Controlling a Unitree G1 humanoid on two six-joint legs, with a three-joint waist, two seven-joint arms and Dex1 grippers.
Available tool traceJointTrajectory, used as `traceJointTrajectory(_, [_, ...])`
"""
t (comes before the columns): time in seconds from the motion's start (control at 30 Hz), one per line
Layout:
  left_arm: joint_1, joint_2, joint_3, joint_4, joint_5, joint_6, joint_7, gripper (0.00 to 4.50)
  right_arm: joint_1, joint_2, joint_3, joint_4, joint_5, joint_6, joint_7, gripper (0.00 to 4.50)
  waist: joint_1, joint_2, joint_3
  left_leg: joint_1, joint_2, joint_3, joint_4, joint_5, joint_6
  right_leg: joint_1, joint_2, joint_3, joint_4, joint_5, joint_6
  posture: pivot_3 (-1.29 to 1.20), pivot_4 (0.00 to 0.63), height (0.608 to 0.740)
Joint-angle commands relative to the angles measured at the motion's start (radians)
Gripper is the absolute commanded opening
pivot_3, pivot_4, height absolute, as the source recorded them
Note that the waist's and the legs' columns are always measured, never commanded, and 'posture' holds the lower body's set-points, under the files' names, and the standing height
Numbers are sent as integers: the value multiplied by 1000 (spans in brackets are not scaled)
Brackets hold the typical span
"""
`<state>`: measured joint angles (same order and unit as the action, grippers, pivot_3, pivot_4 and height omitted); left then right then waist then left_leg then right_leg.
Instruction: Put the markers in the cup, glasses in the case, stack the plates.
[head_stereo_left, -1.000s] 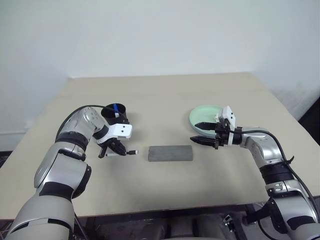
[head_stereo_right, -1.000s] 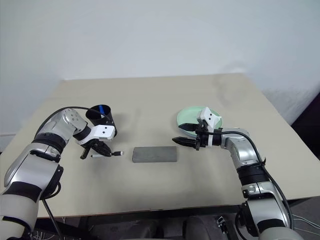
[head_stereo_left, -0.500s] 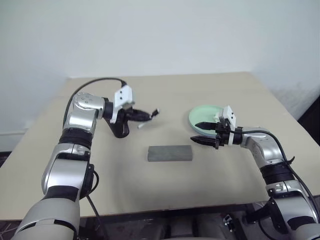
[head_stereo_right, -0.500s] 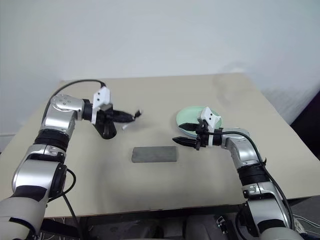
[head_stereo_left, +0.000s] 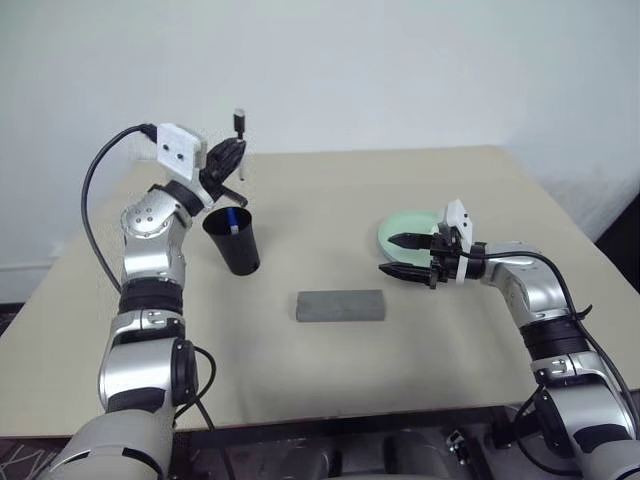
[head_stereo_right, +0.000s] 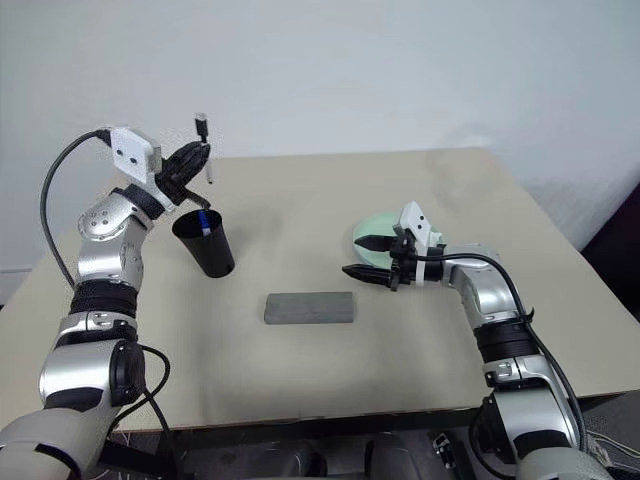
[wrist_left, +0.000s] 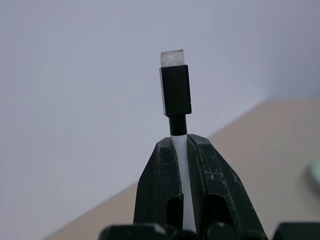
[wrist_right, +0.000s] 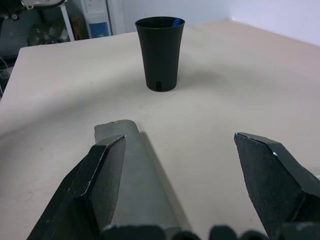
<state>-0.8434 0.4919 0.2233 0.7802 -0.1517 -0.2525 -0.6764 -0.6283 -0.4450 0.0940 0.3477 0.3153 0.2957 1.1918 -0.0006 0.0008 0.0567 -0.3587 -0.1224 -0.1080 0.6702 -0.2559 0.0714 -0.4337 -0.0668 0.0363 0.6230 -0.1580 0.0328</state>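
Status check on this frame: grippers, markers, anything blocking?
Left gripper shut on black-capped marker, upright above cup. Blue marker in cup. Right gripper open, empty, beside plate. Nothing blocking.

**Even, soft indoor light**

Bright, diffuse light falls from above. The cup (head_stereo_left: 234, 240) and case (head_stereo_left: 341, 305) cast only faint, soft shadows on the table (head_stereo_left: 330, 370). No glare. In the right wrist view, the near black fingers (wrist_right: 95, 185) look soft, slightly out of focus.
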Motion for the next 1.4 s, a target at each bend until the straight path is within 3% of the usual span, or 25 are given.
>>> traceJointTrajectory(0.03, [12,13,40,28,-5,-70,89,35,-36,3,-21,-28,18,-22,5,3763,0,0,0,0,0,0,0,0,0,0,0,0,0,0,0,0,0,740])
traceJointTrajectory(0.43, [89,-47,47,99,-52,-158,77,35,-31,4,-23,-29,18,-23,4,3763,6,-1,-1,0,0,0,0,0,0,0,0,-1,-1,0,0,0,0,740])
traceJointTrajectory(1.2, [146,-90,37,53,-72,-95,106,35,-16,3,-25,-40,20,-22,-6,3763,6,-1,-1,1,0,0,0,0,0,2,0,-1,0,0,0,0,0,740])
traceJointTrajectory(1.4, [159,-92,37,36,-76,-83,110,1708,-15,4,-23,-42,20,-19,-7,3763,6,-1,-1,3,0,0,0,0,0,4,0,-1,0,0,0,0,0,740])
